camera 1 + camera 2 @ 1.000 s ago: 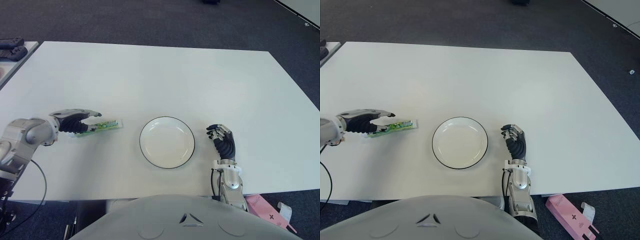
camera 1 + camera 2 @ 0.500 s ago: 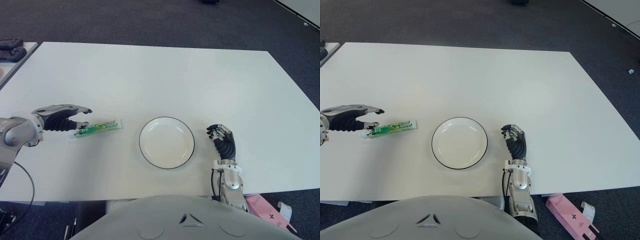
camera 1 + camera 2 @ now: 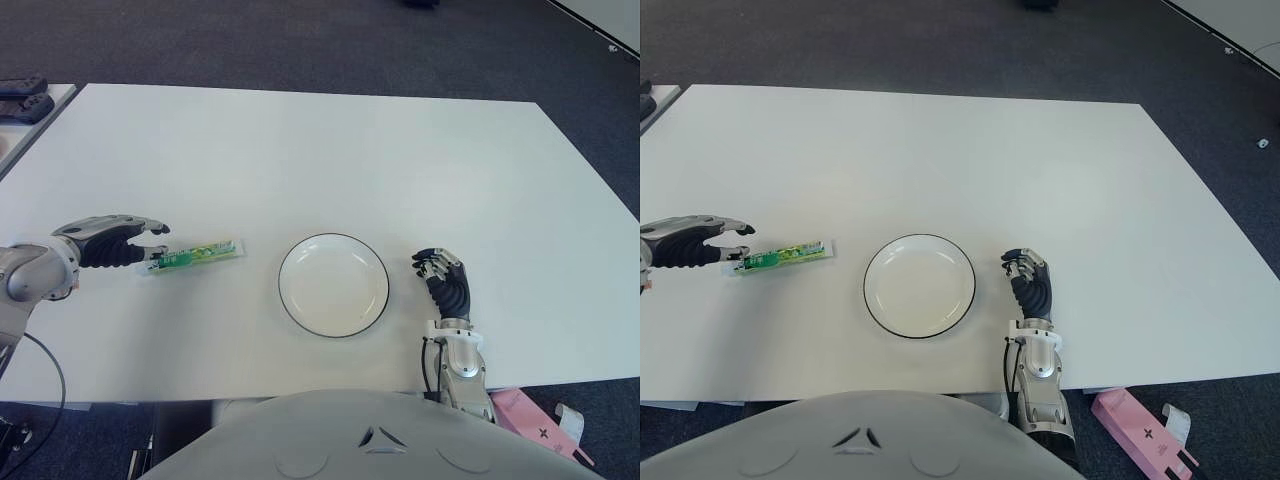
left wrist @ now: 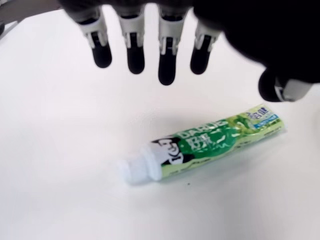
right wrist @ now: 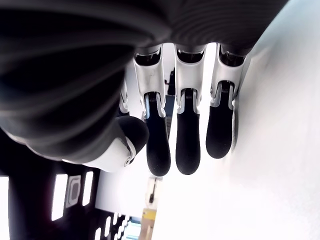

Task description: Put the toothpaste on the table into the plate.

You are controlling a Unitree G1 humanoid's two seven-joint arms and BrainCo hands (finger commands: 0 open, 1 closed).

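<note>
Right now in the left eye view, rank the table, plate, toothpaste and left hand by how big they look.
1. Table.
2. Plate.
3. Left hand; it's open and shows just left of the tube.
4. Toothpaste.

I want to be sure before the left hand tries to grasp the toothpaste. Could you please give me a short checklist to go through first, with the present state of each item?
1. The green toothpaste tube with white cap lies flat on the white table, free of other things: ok.
2. The left hand is open and holds nothing; its fingers are spread above the tube: ok.
3. The fingers are around the tube: not ok; the hand is beside the cap end, apart from it.
4. The round white plate with dark rim is empty and ready: ok.
5. The way from tube to plate is free: ok.
6. The right hand, to the right of the plate, is out of the way: ok.
</note>
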